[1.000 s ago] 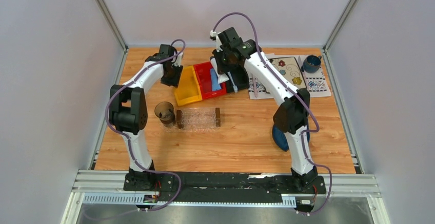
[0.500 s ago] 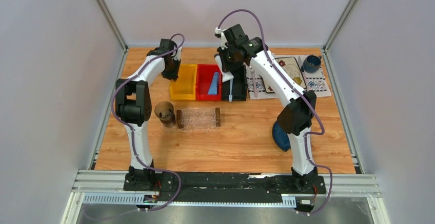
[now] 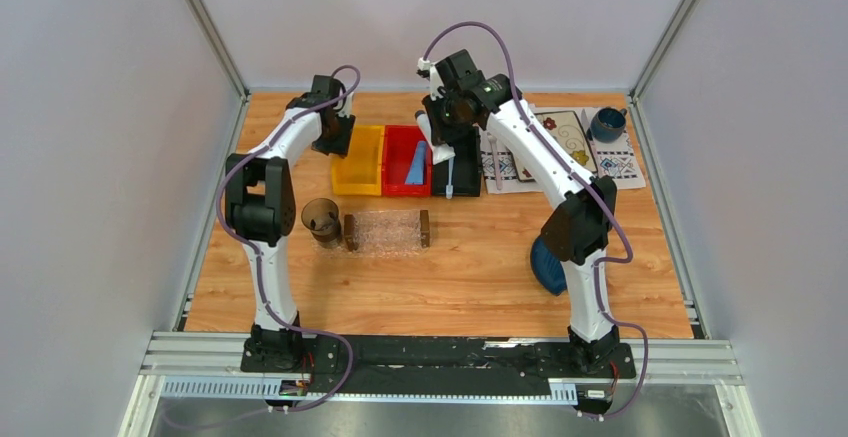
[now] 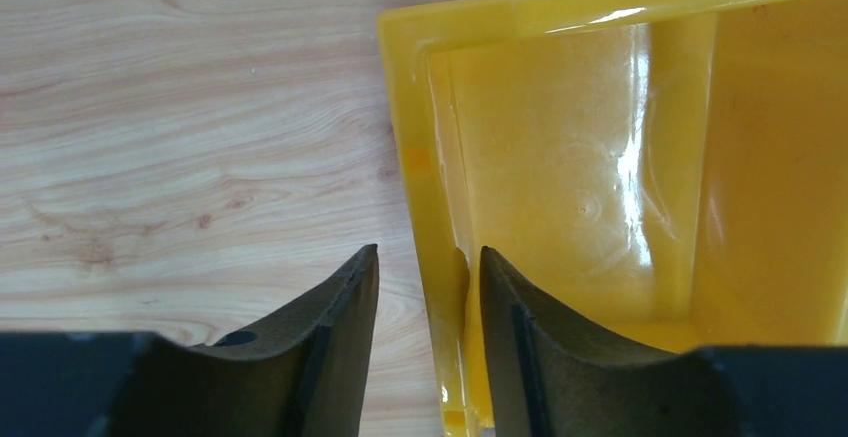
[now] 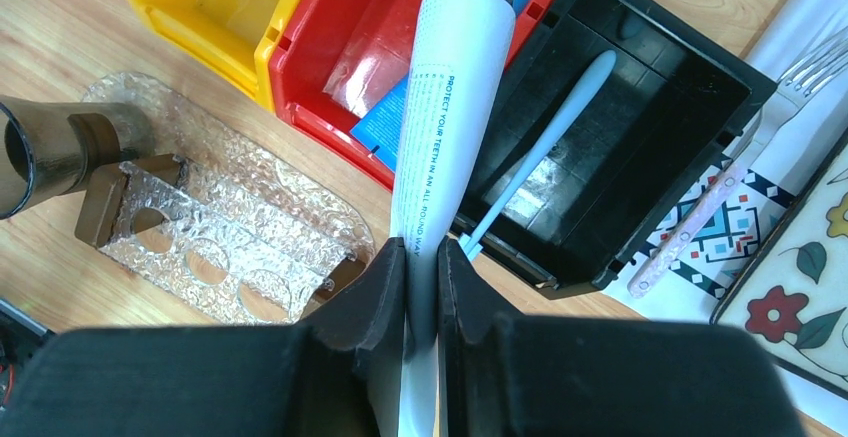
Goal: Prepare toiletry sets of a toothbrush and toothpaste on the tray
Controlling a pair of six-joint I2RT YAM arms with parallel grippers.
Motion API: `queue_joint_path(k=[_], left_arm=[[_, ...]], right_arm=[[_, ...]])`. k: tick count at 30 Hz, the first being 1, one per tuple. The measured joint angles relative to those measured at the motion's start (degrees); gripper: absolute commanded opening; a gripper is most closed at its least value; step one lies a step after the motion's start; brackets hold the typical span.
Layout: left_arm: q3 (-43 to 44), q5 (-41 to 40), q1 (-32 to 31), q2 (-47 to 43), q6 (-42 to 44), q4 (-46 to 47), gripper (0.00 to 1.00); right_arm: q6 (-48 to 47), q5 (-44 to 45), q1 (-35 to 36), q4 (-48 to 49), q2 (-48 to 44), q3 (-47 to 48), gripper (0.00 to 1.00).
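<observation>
**Carrying the first tube to the tray.** On the wooden table point(image 3: 480, 257), the clear textured tray point(image 5: 250, 207) lies on the near side of the right claw point(image 5: 421, 262) and somewhat to its left. No part of a set is in it yet.

Three bins sit around that claw. The black bin point(image 5: 680, 107) is below it and to its right, the red bin point(image 5: 350, 37) is just to its left, and the yellow bin point(image 4: 440, 157) is beyond the red one.

The right claw is clenched on the white toothpaste tube point(image 5: 450, 117) toward its flat end. The cap points away from the claw, over the red and black bins. The blue toothpaste tube point(image 5: 380, 122) rests in the red bin to the claw's left. The pale blue toothbrush point(image 5: 558, 127) lies slantwise in the black bin just to its right.

The left claw point(image 4: 427, 257) straddles the yellow bin's outer wall with its jaws parted. Wood shows between one finger and the wall, so it is not clamped.

To do the step well:
- **Grip:** keep the clench firm throughout the carry.
- **Path:** raise the cap above the red rim before swinging near and left, and stay clear of the brown cup point(image 5: 50, 152) at the tray's far end from the claw.
- **Placing:** lay the tube lengthwise along one side, leaving room for the toothbrush.
- **Release:** let go low, since a rounded tube would probably roll.
</observation>
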Motion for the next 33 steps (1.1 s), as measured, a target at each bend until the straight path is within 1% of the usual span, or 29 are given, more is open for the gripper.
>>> queue_joint_path(k=[6, 12, 16, 19, 21, 27, 30, 33], left_arm=[[-1.9, 0.1, 0.6, -2.8, 0.1, 0.9, 0.61], [-2.4, 1.6, 1.1, -9.7, 2.0, 2.9, 0.64], [-3.2, 3.5, 1.2, -15.5, 5.0, 4.9, 0.64], [-6.7, 7.4, 1.2, -21.2, 8.7, 6.8, 0.64], [-10.3, 11.1, 1.2, -25.7, 11.7, 7.6, 0.64], [-21.3, 18.3, 0.4, -38.6, 19.5, 10.2, 0.66], [-27.2, 20.5, -1.5, -45.8, 23.4, 11.1, 0.67], [-31.7, 22.3, -5.6, -52.6, 27.5, 11.4, 0.68]], right_arm=[[-0.5, -1.3, -0.1, -0.1, -0.9, -0.8, 0.00], [-1.4, -4.2, -0.7, -0.2, -3.7, -2.8, 0.00], [-2.2, -8.3, -1.6, -0.8, -5.1, -3.9, 0.00], [-3.0, -12.2, -2.1, -2.0, -6.1, -4.9, 0.00], [-4.1, -15.1, -2.4, -2.9, -7.1, -5.9, 0.00], [-6.4, -22.5, -2.5, -4.3, -9.9, -10.0, 0.00], [-7.7, -26.4, -2.5, -6.1, -10.4, -10.5, 0.00], [-8.9, -30.1, -2.4, -7.6, -10.7, -10.6, 0.00]])
